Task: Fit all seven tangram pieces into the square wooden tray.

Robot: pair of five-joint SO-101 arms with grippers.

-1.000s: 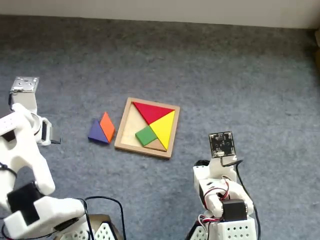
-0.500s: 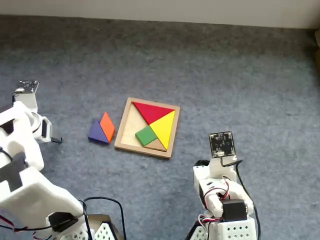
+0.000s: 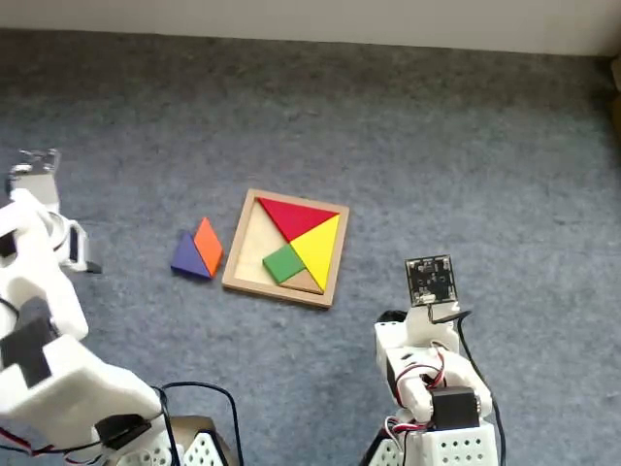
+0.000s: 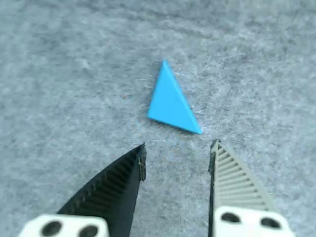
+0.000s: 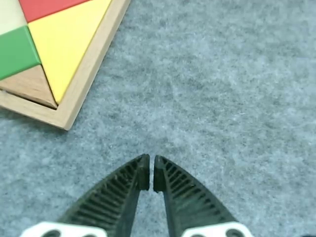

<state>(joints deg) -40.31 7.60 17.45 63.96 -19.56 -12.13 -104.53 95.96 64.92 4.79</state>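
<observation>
Over the grey carpet, out at 9 o'clock from the wooden tray (image 3: 276,293), apparently going after a fifth piece: hovering the spread left gripper (image 4: 177,153) just short of the flat blue triangle (image 4: 171,101), resting the right gripper (image 5: 150,173) pressed together near the tray's 5 o'clock corner, probably needing lowering and pinching next.

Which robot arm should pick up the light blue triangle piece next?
Left. The left gripper is open, with the light blue triangle piece just beyond its fingertips. The right gripper is shut, near the square wooden tray's corner.
</observation>
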